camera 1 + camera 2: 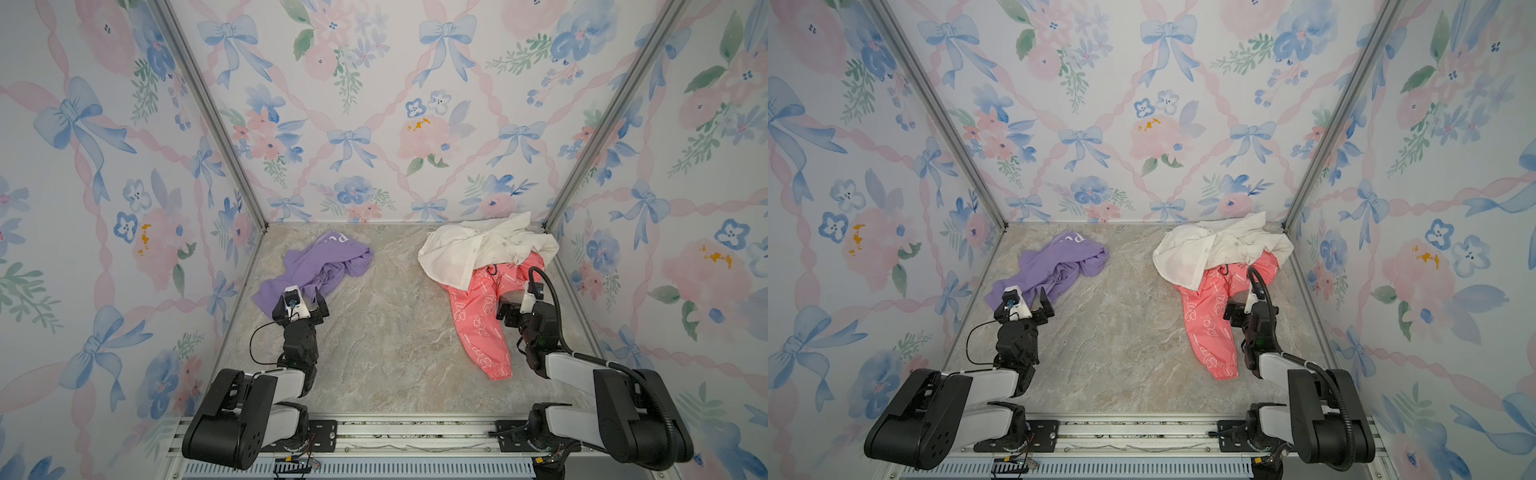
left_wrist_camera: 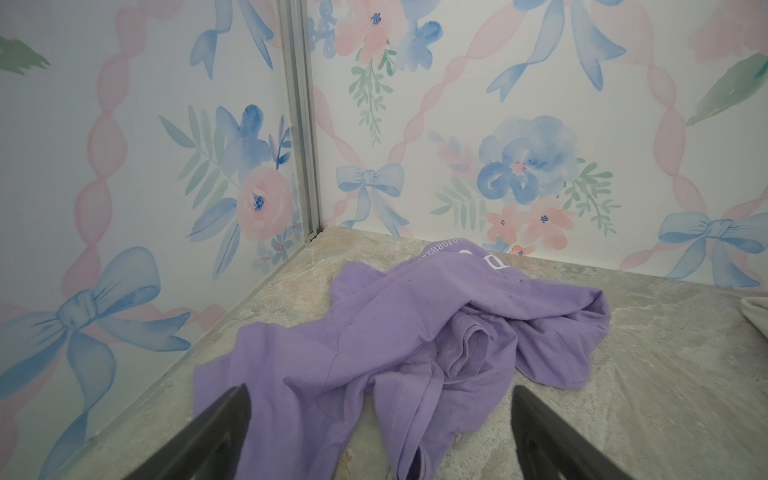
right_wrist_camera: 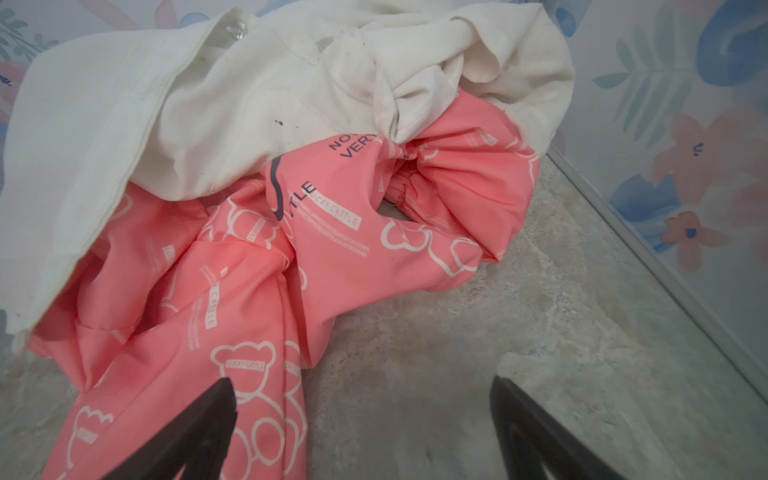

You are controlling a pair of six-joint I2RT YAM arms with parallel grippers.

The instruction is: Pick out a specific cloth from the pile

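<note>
**Item 1, the cloth** (image 1: 320,266) (image 1: 1054,266) (image 2: 415,353): lavender-purple knit shirt, crumpled. It lies by itself on the far left part of the desk (image 1: 395,332), near the corner where the left and back walls (image 1: 374,104) meet. White lettering (image 1: 336,239) (image 2: 444,249) shows on its far edge. It is well apart from the other garments.

**Item 2, the pile** (image 1: 486,270): two garments, far right of the desk, close to the right wall.
- cream-white shirt (image 1: 478,249) (image 1: 1212,249) (image 3: 249,104): rumpled, draped over the far part of the pink piece.
- coral-pink garment (image 1: 482,316) (image 1: 1208,320) (image 3: 332,249): white outline bears and text printed on it. One leg or sleeve runs toward the near edge and ends in an elastic cuff (image 1: 496,374).

**Item 3, left claw** (image 1: 301,299) (image 2: 378,395): jaws spread wide with nothing gripped. It sits at the near end of the cloth. In the wrist view one finger overlaps the purple fabric and the other is over bare desk — whether either touches cannot be told.

**Item 4, right claw** (image 1: 517,301) (image 3: 361,386): jaws likewise apart and empty. It sits beside the coral-pink garment on its right-wall side. In the wrist view one finger is above the pink print and the other above bare marble.

**Surroundings**: marble-patterned desk; floral wallpaper with blue bows on three sides.
</note>
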